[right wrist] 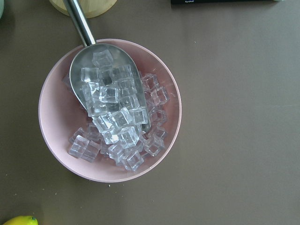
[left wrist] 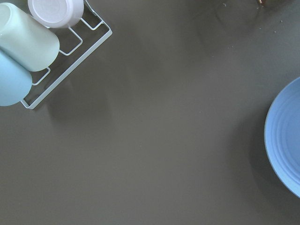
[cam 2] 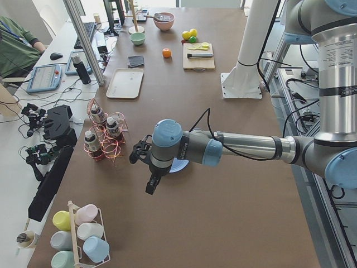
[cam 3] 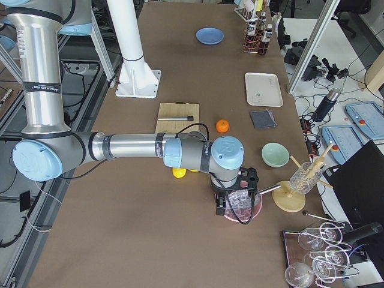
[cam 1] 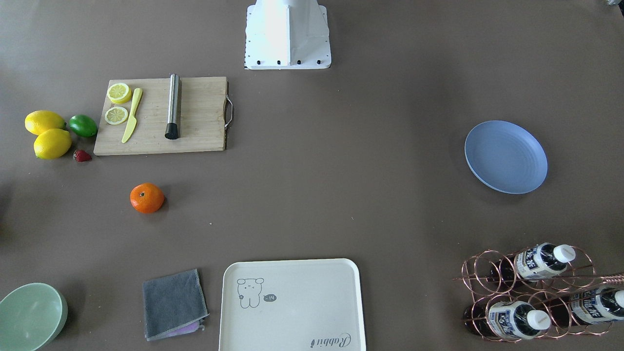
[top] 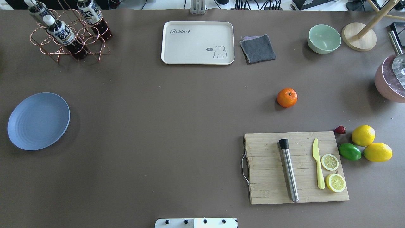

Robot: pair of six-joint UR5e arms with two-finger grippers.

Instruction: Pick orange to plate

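Observation:
The orange (cam 1: 146,198) (top: 287,97) lies alone on the brown table, between the cutting board and the grey cloth. The blue plate (cam 1: 506,157) (top: 38,121) rests empty at the table's other end, and its rim (left wrist: 286,140) shows at the right of the left wrist view. My left gripper (cam 2: 150,185) hovers close to the plate, above the table. My right gripper (cam 3: 231,204) hangs over a pink bowl, well away from the orange (cam 3: 222,126). Both grippers show only in the side views, and they are open.
A cutting board (top: 295,167) carries a knife, a metal rod and lemon slices, with two lemons, a lime (top: 350,151) and a strawberry beside it. Also here are a cream tray (top: 197,42), grey cloth (top: 258,48), green bowl (top: 324,38), bottle rack (top: 68,31), pink ice bowl (right wrist: 110,110) and cup rack (left wrist: 42,42).

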